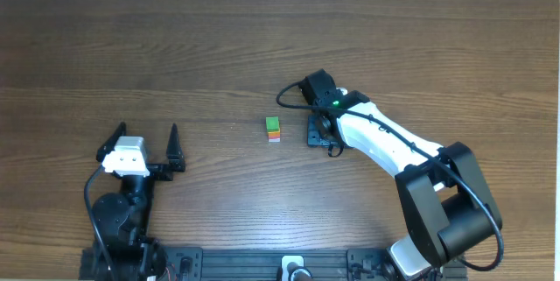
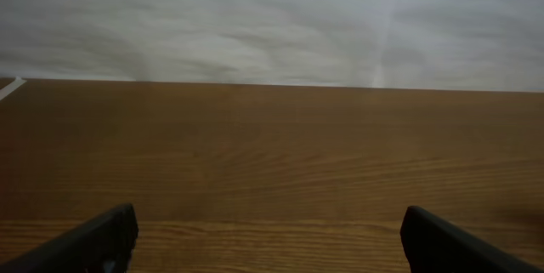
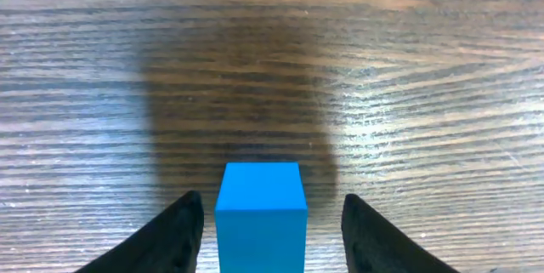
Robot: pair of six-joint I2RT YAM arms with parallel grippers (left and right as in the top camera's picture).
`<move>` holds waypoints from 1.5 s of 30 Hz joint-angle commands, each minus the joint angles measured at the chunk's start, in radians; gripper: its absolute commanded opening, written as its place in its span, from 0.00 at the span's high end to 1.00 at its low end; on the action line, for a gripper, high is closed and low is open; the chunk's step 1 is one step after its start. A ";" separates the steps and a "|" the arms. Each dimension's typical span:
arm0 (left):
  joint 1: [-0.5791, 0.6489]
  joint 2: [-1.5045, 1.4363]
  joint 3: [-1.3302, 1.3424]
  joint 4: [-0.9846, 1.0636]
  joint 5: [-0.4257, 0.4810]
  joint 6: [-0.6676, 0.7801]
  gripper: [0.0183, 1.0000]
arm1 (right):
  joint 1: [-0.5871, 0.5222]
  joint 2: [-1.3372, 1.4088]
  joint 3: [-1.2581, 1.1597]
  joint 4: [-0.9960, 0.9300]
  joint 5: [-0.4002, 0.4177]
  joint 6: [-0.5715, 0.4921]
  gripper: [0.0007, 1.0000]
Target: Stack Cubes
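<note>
A blue cube (image 3: 260,218) rests on the wooden table between the fingers of my right gripper (image 3: 271,198). There is a gap on each side of it, narrower on one side, so the gripper is open around the cube and not touching it. From above, my right gripper (image 1: 321,135) hangs just right of a small stack of cubes (image 1: 274,129), green on top of orange. My left gripper (image 1: 146,134) sits open at the lower left, far from the cubes, with only bare table ahead of the left gripper (image 2: 268,247).
The wooden table (image 1: 262,36) stretches wide around the stack. A pale wall (image 2: 272,18) rises beyond the table's far edge in the left wrist view. The right arm (image 1: 394,145) runs diagonally from the lower right.
</note>
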 commanded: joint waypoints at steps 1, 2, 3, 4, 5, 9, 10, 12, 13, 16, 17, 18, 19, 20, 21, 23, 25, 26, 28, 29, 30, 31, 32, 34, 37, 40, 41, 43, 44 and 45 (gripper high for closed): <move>0.005 -0.008 -0.005 -0.001 0.010 0.014 0.00 | -0.006 0.013 -0.005 0.003 -0.005 0.016 0.51; 0.005 -0.008 -0.005 -0.001 0.010 0.015 0.00 | -0.006 0.013 -0.005 0.005 -0.008 0.016 0.54; 0.005 -0.008 -0.005 -0.001 0.010 0.015 0.00 | -0.005 0.013 -0.005 0.009 -0.010 0.016 0.57; 0.005 -0.008 -0.005 -0.001 0.010 0.015 0.00 | -0.005 0.013 -0.005 0.013 -0.013 0.016 0.59; 0.005 -0.008 -0.005 -0.001 0.010 0.015 0.00 | -0.005 0.013 -0.005 0.016 -0.015 0.016 0.60; 0.005 -0.008 -0.005 -0.001 0.010 0.015 0.00 | -0.005 0.013 -0.005 0.021 -0.020 0.015 0.68; 0.005 -0.008 -0.005 -0.001 0.010 0.014 0.00 | -0.005 0.013 -0.005 0.021 -0.020 0.015 0.69; 0.005 -0.008 -0.005 -0.001 0.010 0.014 0.00 | -0.005 0.013 -0.005 0.021 -0.024 0.015 0.71; 0.005 -0.008 -0.005 -0.001 0.010 0.014 0.00 | -0.005 0.013 -0.005 0.021 -0.024 0.015 0.73; 0.005 -0.008 -0.005 -0.001 0.010 0.014 0.00 | -0.005 0.013 -0.005 0.021 -0.024 0.015 0.82; 0.005 -0.008 -0.005 -0.001 0.010 0.014 0.00 | -0.005 0.013 -0.005 0.021 -0.024 0.015 0.86; 0.005 -0.008 -0.005 -0.001 0.010 0.015 0.00 | -0.005 0.013 -0.005 0.021 -0.024 0.015 0.88; 0.005 -0.008 -0.005 -0.001 0.010 0.014 0.00 | -0.005 0.012 -0.005 0.020 -0.024 0.016 0.89; 0.005 -0.008 -0.005 -0.001 0.010 0.014 0.00 | -0.005 0.010 -0.004 0.018 -0.026 0.016 0.91; 0.005 -0.008 -0.005 -0.001 0.010 0.015 0.00 | -0.005 0.006 0.000 0.012 -0.032 0.015 0.92; 0.005 -0.008 -0.005 -0.001 0.010 0.015 0.00 | -0.003 -0.016 0.024 -0.025 -0.033 0.016 0.94; 0.005 -0.008 -0.005 -0.001 0.010 0.015 0.00 | 0.005 -0.050 0.060 -0.070 -0.035 0.016 0.95; 0.005 -0.008 -0.005 -0.001 0.010 0.015 0.00 | 0.011 -0.070 0.082 -0.098 -0.035 0.016 0.95; 0.005 -0.008 -0.005 -0.001 0.010 0.014 0.00 | 0.027 -0.116 0.138 -0.161 -0.033 0.016 0.96; 0.005 -0.008 -0.005 -0.001 0.010 0.014 0.00 | 0.037 -0.138 0.167 -0.191 -0.030 0.016 0.96; 0.005 -0.008 -0.005 0.000 0.010 0.014 0.00 | 0.047 -0.159 0.197 -0.220 -0.028 0.016 0.96; 0.005 -0.008 -0.005 0.000 0.010 0.015 0.00 | 0.058 -0.178 0.228 -0.249 -0.026 0.016 0.96; 0.005 -0.008 -0.005 -0.001 0.010 0.015 0.00 | 0.071 -0.195 0.262 -0.279 -0.023 0.016 0.96; 0.005 -0.008 -0.005 0.000 0.010 0.015 0.00 | 0.104 -0.219 0.333 -0.336 -0.022 0.018 0.96; 0.005 -0.008 -0.005 -0.001 0.010 0.014 0.00 | 0.209 -0.211 0.469 -0.441 0.015 0.079 0.98; 0.005 -0.008 -0.005 -0.001 0.010 0.014 0.00 | 0.266 -0.177 0.524 -0.485 0.026 0.135 0.98; 0.005 -0.008 -0.005 0.000 0.010 0.015 0.00 | 0.279 -0.161 0.541 -0.497 0.028 0.147 0.99; 0.005 -0.008 -0.005 -0.001 0.010 0.015 0.00 | 0.297 -0.122 0.578 -0.519 0.033 0.160 0.99; 0.005 -0.008 -0.005 -0.001 0.010 0.014 0.00 | 0.303 -0.093 0.603 -0.534 0.034 0.166 0.99; 0.005 -0.008 -0.005 0.000 0.010 0.015 0.00 | 0.306 -0.068 0.625 -0.544 0.033 0.166 0.99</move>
